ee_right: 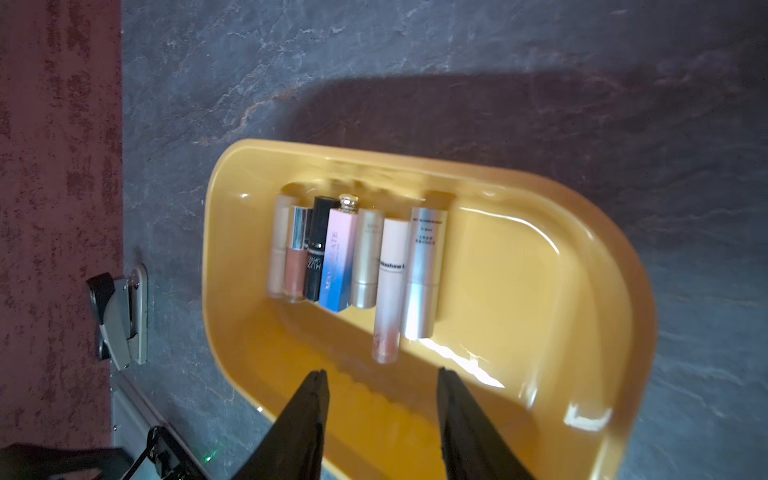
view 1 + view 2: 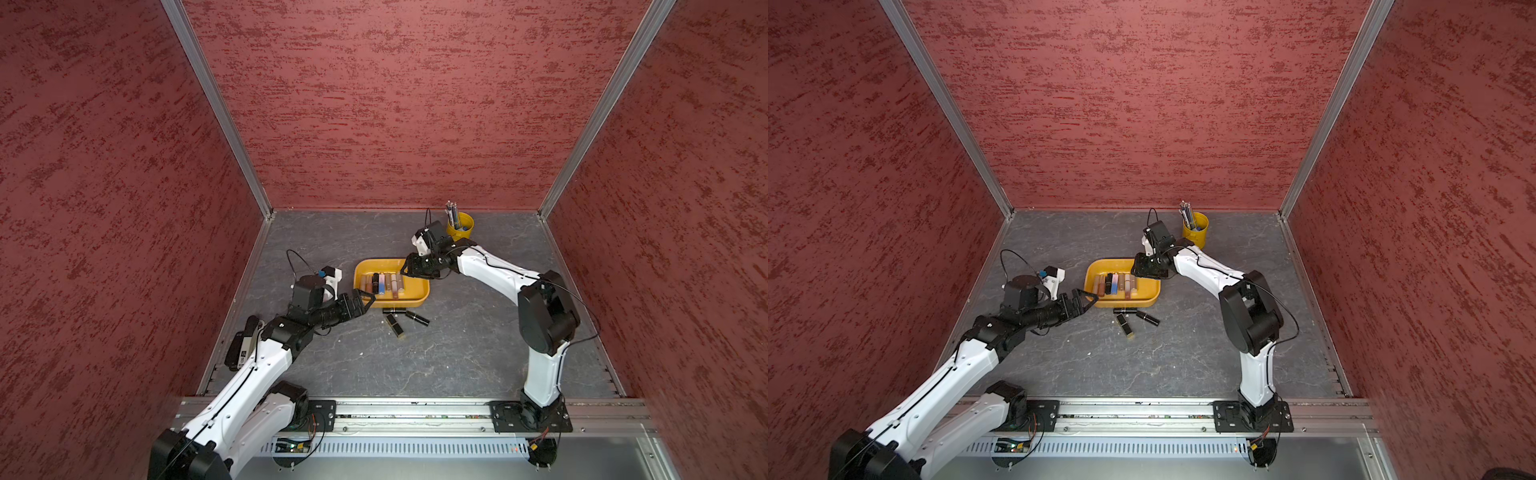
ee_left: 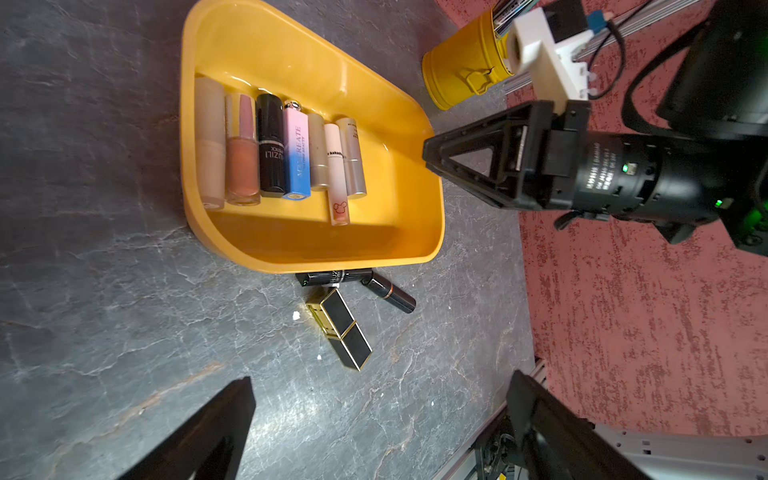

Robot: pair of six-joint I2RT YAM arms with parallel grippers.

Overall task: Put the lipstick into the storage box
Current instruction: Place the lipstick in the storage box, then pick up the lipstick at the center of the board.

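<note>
Lipstick check. Counting seven tubes [image 3: 297, 153] lying side by side in the storage box [image 3: 395, 187], packed toward one end and leaving the other end bare. Seeing three more lying on the slate-patterned table [image 3: 124, 291] just outside the box's near wall: a round black tube [image 3: 334, 277] touching that wall, a second round black tube with a copper band [image 3: 390, 293] angling away from it, and a square black-and-gold lipstick [image 3: 340, 328] just beside both.

Hovering the right gripper [image 1: 381, 371] over the bare end of the box, fingers standing partly apart with nothing between them. Holding the left gripper [image 3: 382, 378] near the box's corner, close to the three loose lipsticks, fingers spread wide and empty.

Judging the loose lipsticks as light, rigid and glossy: likely slipping under a weak pinch, with the round ones likely rolling when nudged. Expecting the square one to be sitting steady on a flat face. Favouring a hold across the barrel at mid-length, spanning the cap seam, rather than on the cap alone, risking pulling it off. Noting little finger room beside the tube against the wall, so probably saving it for last. Treating the yellow pen cup [image 2: 461, 232] at the back as no part of the job.
</note>
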